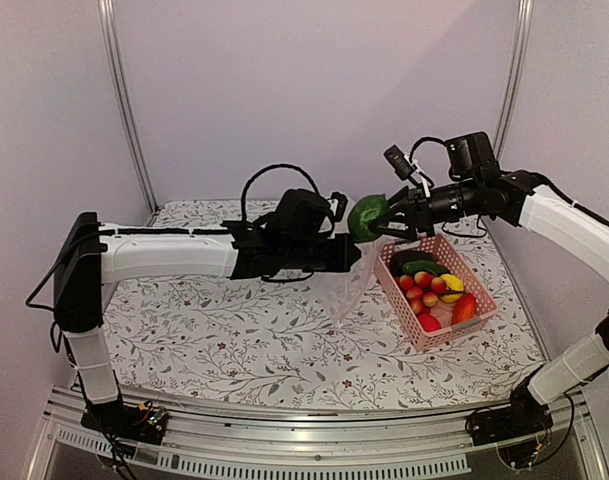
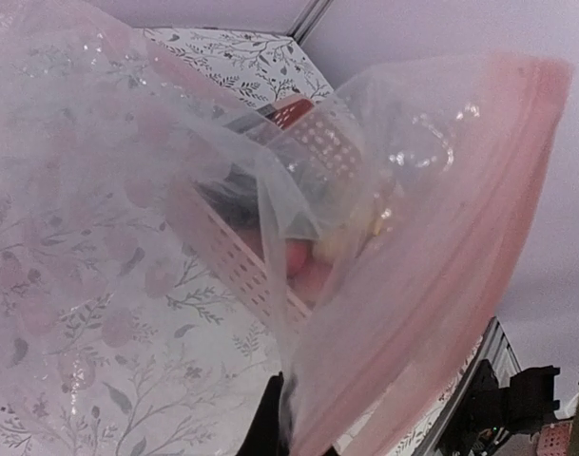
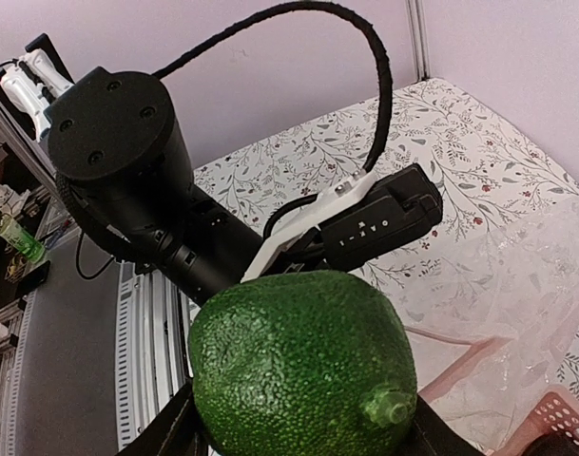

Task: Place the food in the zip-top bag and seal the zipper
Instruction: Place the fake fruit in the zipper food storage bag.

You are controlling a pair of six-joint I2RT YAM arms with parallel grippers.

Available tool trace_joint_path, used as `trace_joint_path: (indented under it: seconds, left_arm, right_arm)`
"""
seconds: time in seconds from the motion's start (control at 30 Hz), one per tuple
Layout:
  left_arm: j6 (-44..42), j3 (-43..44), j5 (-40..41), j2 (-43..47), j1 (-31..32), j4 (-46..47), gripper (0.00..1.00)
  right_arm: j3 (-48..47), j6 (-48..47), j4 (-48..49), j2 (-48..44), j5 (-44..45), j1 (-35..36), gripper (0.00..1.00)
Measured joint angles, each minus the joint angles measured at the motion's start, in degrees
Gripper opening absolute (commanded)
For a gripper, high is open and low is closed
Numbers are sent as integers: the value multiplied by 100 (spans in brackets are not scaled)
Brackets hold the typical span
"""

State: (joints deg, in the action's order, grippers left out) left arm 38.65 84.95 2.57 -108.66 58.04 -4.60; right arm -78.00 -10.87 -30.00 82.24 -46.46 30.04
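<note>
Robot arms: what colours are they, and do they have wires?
Both the left arm and right arm have white tube-shaped shells with black joints and wrists. A black cable loops over the left wrist; black wires curl by the right one.

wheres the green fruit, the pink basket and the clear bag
green fruit (image 3: 299,366): right wrist view, middle of its skin
pink basket (image 1: 462,326): top external view, near wall
clear bag (image 1: 346,285): top external view, hanging lower part
</note>
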Motion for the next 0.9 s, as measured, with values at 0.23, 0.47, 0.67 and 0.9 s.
trace_joint_path:
  seconds: [0.23, 0.47, 0.67, 0.9]
  left_arm:
    - [166, -289, -201, 0, -61, 256, 0]
    - [236, -426, -219, 0, -70, 352, 0]
    - [260, -422, -223, 70, -105, 682, 0]
    - [306, -413, -358, 138, -122, 916, 0]
  right_arm:
    - [251, 105, 326, 118, -46, -2, 40]
    - [511, 31, 422, 20, -164, -2, 39]
    - [719, -302, 109, -380, -424, 50, 39]
    - [723, -492, 70, -404, -623, 72, 38]
